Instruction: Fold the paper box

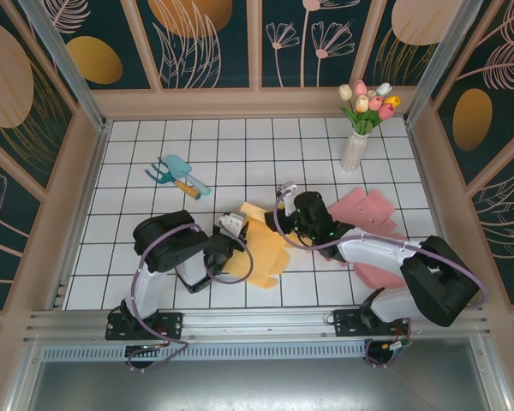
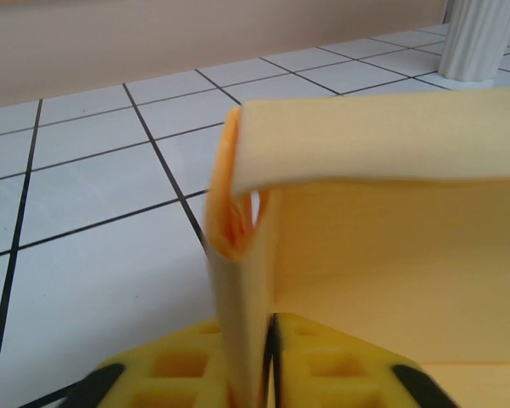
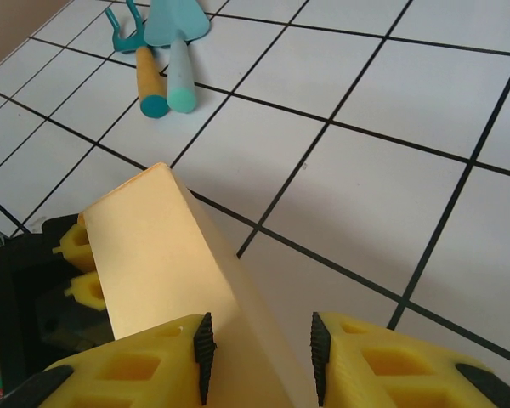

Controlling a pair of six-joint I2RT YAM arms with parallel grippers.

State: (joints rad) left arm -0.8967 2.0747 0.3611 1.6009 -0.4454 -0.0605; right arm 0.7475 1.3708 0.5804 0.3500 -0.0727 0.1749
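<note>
Counter (image 1: 137, 257): white tiles, black grid. Yellow paper box (image 1: 265, 257), half folded, lies mid-counter btwn both arms. Pink sheets (image 1: 373, 214) just right of box. Vase (image 1: 355, 150) w/ tulips farther back-right of box. Teal trowel (image 1: 178, 168) & hand fork (image 1: 164, 177) back-left of box. At box's left edge, left tool (image 2: 268, 340) narrow, pinching an upright wall. At box's far side, right tool (image 3: 259, 348) partway open, straddling a raised flap, gap at one pad.

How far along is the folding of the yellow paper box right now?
Early. Done: one wall of the yellow paper box stands creased upright, its top edge folded over. In hand: the left gripper pinches that wall; the right gripper straddles a flap, jaws apart. Left: most panels look flat from above, so remaining walls need raising.
</note>
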